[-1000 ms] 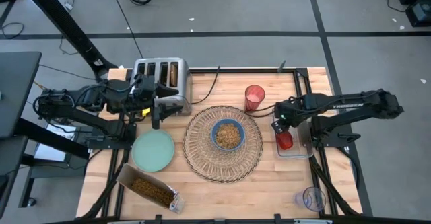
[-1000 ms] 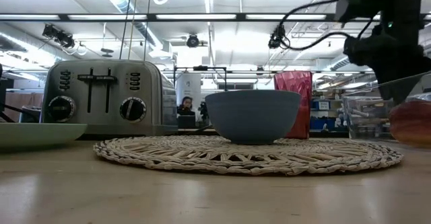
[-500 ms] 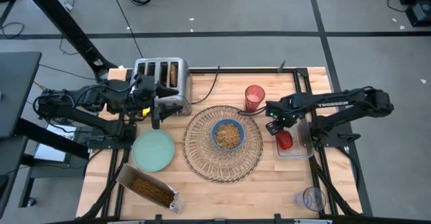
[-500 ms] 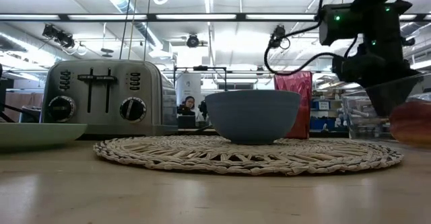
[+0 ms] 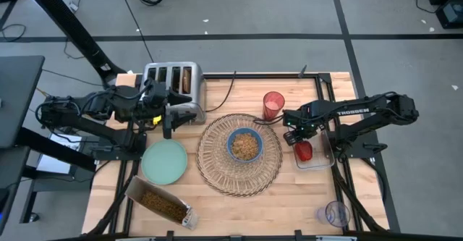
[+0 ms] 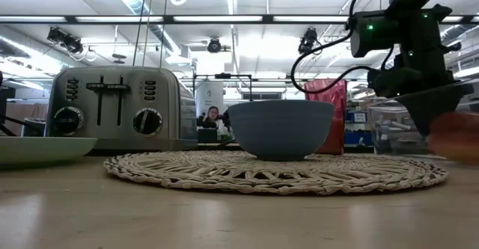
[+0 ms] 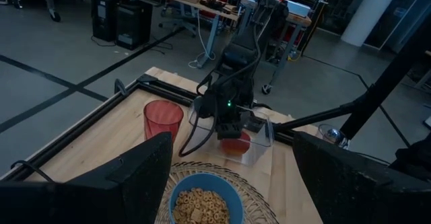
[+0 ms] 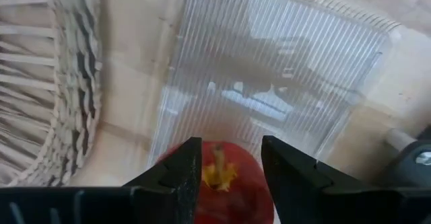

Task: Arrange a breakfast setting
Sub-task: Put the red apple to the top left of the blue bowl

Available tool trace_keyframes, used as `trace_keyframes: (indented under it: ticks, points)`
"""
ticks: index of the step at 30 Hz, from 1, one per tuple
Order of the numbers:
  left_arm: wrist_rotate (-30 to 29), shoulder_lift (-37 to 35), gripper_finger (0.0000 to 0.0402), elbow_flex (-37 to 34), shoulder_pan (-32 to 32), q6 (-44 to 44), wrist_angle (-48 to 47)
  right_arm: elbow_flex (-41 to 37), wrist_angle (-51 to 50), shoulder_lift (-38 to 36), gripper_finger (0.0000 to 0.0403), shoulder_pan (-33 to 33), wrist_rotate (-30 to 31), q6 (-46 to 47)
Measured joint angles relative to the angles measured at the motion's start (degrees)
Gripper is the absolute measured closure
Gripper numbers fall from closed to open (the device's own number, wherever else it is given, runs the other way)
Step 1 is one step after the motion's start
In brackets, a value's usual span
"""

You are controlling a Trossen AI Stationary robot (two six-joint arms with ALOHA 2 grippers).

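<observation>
A blue bowl of cereal sits in the middle of the round wicker placemat. The pale green plate lies to the placemat's left, and the red cup stands behind it on the right. A toast slice stands in a toaster slot. The small red fruit lies stem up in the clear tray. My right gripper points down just above the fruit, open, one finger on each side of the stem. My left gripper waits open in front of the toaster. My right gripper comes at the red fruit from above, with its fingers astride the fruit's top around the stem. The fruit rests on the tray's floor. I cannot tell whether the fingers touch it.
The silver toaster stands at the far left with its cord running along the back. An open cereal box lies at the near left. A clear cup stands at the near right corner. Bare wood shows in front of the placemat.
My right gripper has moved toward the table's left, closer to the placemat, and has come down over the red fruit in the tray. The fruit has shifted slightly left with its tray; the bowl, cup and plate have stayed where they were.
</observation>
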Motion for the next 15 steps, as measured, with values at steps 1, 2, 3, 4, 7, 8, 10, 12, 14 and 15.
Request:
trace_keyframes:
  ticks: [1, 2, 3, 4, 7, 8, 10, 12, 14, 15]
  points:
    - [-0.02, 0.0, 0.0088, 0.0, 0.0, -0.01, -0.04, 0.0, 0.23, 0.0, 0.0244, -0.02, -0.46, 0.06]
    - [-0.01, 0.0, 0.0088, 0.0, 0.0, -0.01, -0.01, 0.0, 0.32, 0.0, 0.0245, -0.01, -0.86, 0.04]
    - [-0.02, 0.0, 0.0088, 0.0, 0.0, -0.01, 0.01, 0.0, 0.3, 0.0, 0.0247, 0.0, -1.1, -0.01]
    - [-0.02, 0.0, 0.0088, 0.0, 0.0, -0.01, -0.01, 0.0, 0.35, 0.0, 0.025, 0.0, -1.24, -0.02]
    - [-0.01, 0.0, 0.0088, 0.0, 0.0, -0.01, -0.01, 0.0, 0.44, 0.0, 0.0258, 0.0, -1.28, 0.02]
    - [-0.01, 0.0, 0.0088, 0.0, -0.02, -0.01, -0.01, -0.19, 0.75, -0.01, 0.0263, 0.0, -1.29, 0.13]
    - [-0.02, 0.0, 0.0088, 0.0, 0.0, -0.01, -0.01, -1.39, 1.91, -0.04, 0.0274, 0.0, -1.68, 0.88]
    - [-0.02, 0.0, 0.0088, 0.0, -0.02, -0.01, -0.01, -3.45, 3.82, -0.04, 0.0287, 0.0, -3.53, 2.01]
    - [0.0, 0.0, 0.0088, 0.0, -0.01, -0.02, 0.01, -5.29, 6.35, -0.11, 0.0299, 0.0, -5.51, 2.41]
    - [0.0, 0.0, 0.0088, 0.0, 0.0, -0.03, -0.01, -5.87, 7.0, -0.21, 0.0304, 0.0, -6.23, 2.83]
